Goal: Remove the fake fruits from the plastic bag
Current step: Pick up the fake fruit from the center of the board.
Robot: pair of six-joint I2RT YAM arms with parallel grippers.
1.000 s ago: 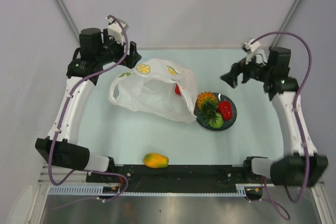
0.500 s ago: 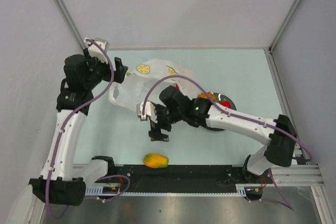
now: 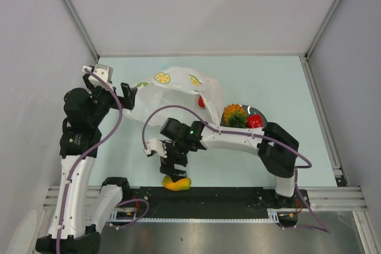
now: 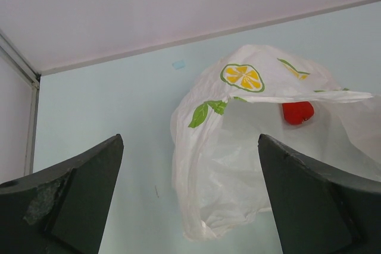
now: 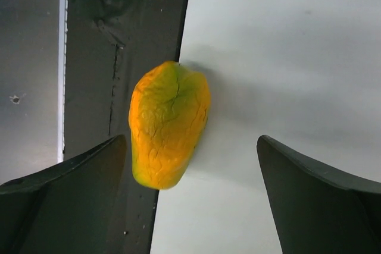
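The translucent plastic bag [image 3: 172, 96] with citrus prints lies at the table's middle back; it also shows in the left wrist view [image 4: 250, 147]. A small red fruit [image 3: 201, 102] sits inside its mouth [image 4: 297, 112]. The pineapple [image 3: 234, 115] and red pepper [image 3: 255, 121] rest on the dark plate [image 3: 257, 111]; the green fruit is hidden behind the arm. The yellow-orange mango [image 3: 177, 183] lies at the table's near edge against the black rail [image 5: 168, 124]. My right gripper [image 3: 174, 169] is open just above the mango. My left gripper [image 3: 126, 92] is open, just left of the bag.
A black base rail [image 3: 226, 194] runs along the near edge, touching the mango. Grey walls enclose the table at the back and sides. My right arm [image 3: 238, 138] stretches across the table in front of the plate.
My right arm swung from the back right across the table and down to the mango at the near edge. My left arm drew back leftward from the bag.
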